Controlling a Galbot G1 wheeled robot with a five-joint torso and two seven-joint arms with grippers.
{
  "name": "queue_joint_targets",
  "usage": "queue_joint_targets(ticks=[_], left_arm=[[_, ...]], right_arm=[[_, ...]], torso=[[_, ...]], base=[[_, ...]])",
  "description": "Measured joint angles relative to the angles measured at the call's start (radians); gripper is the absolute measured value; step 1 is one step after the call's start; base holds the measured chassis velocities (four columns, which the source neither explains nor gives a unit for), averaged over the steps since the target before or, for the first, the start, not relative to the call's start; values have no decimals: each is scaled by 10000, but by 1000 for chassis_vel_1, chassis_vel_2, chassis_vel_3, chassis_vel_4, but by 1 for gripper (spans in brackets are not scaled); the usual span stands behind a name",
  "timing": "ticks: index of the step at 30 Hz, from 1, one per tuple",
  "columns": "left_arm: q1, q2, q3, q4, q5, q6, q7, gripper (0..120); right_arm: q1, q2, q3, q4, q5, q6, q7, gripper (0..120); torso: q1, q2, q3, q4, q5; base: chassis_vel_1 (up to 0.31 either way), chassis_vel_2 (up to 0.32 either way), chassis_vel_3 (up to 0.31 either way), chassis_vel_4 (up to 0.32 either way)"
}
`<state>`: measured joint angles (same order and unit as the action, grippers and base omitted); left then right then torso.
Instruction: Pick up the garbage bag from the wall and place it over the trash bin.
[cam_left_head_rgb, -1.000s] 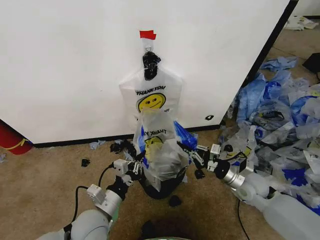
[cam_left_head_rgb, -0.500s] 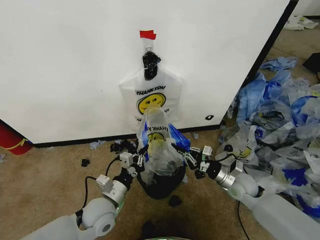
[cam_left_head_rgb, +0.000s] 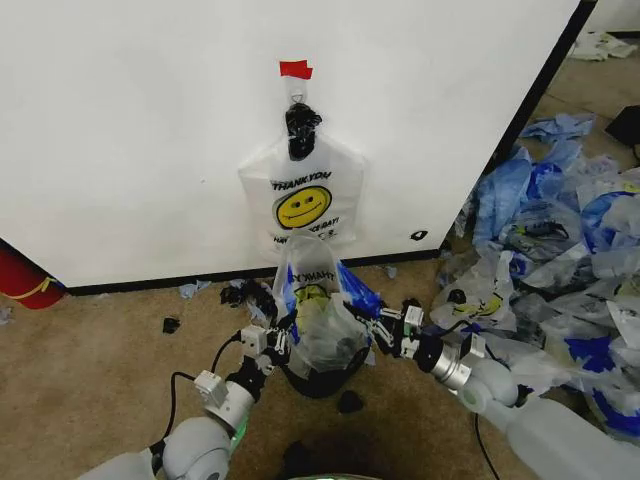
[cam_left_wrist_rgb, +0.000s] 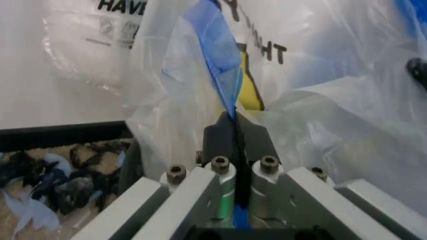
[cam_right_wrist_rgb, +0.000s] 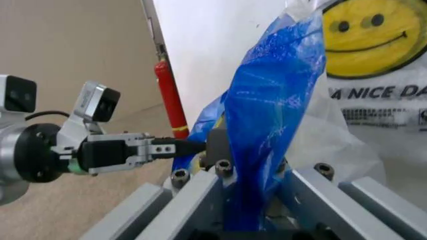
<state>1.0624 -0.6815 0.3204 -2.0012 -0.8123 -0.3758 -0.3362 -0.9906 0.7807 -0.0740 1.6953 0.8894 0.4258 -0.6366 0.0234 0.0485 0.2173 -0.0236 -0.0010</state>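
Observation:
The garbage bag (cam_left_head_rgb: 318, 300), see-through with a yellow smiley, dark lettering and blue patches, hangs stretched between both grippers directly above the trash bin (cam_left_head_rgb: 318, 381), its lower part sagging into the black bin's mouth. My left gripper (cam_left_head_rgb: 279, 339) is shut on the bag's left blue edge (cam_left_wrist_rgb: 223, 75). My right gripper (cam_left_head_rgb: 383, 327) is shut on the right blue patch (cam_right_wrist_rgb: 267, 100). In the right wrist view the left gripper (cam_right_wrist_rgb: 183, 146) shows farther off, fingers pinched together. The bin stands on the carpet just in front of the white wall.
A whiter smiley "THANK YOU" bag (cam_left_head_rgb: 302, 200) hangs on the wall hook under red tape. A heap of clear and blue bags (cam_left_head_rgb: 570, 230) covers the floor on the right. Black scraps (cam_left_head_rgb: 350, 402) lie near the bin. A red extinguisher (cam_left_head_rgb: 20, 280) stands at the far left.
Both arms have moved down a little. The bag has sunk lower over the bin, and its top has dropped a little.

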Motion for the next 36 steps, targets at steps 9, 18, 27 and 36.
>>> queue_joint_targets(ticks=[9, 18, 27, 36], left_arm=[[505, 2, -178, 126, 660, -191, -1, 13], [750, -3, -574, -136, 905, -90, -94, 45], [1023, 59, -819, -324, 865, 4, -206, 77], [1168, 5, -780, -707, 817, 180, -218, 48]], right_arm=[[-275, 8, 88, -79, -143, 116, -180, 0], [-101, 3, 0, -142, -125, 110, -201, 0], [-41, 6, -25, -104, -124, 105, -152, 0], [-98, -36, 30, 6, -148, 96, -44, 0]], torso=[[0, 0, 0, 0, 0], [0, 0, -1, 0, 0], [0, 0, 0, 0, 0], [0, 0, 0, 0, 0]], base=[[0, 0, 0, 0], [0, 0, 0, 0], [0, 0, 0, 0], [0, 0, 0, 0]])
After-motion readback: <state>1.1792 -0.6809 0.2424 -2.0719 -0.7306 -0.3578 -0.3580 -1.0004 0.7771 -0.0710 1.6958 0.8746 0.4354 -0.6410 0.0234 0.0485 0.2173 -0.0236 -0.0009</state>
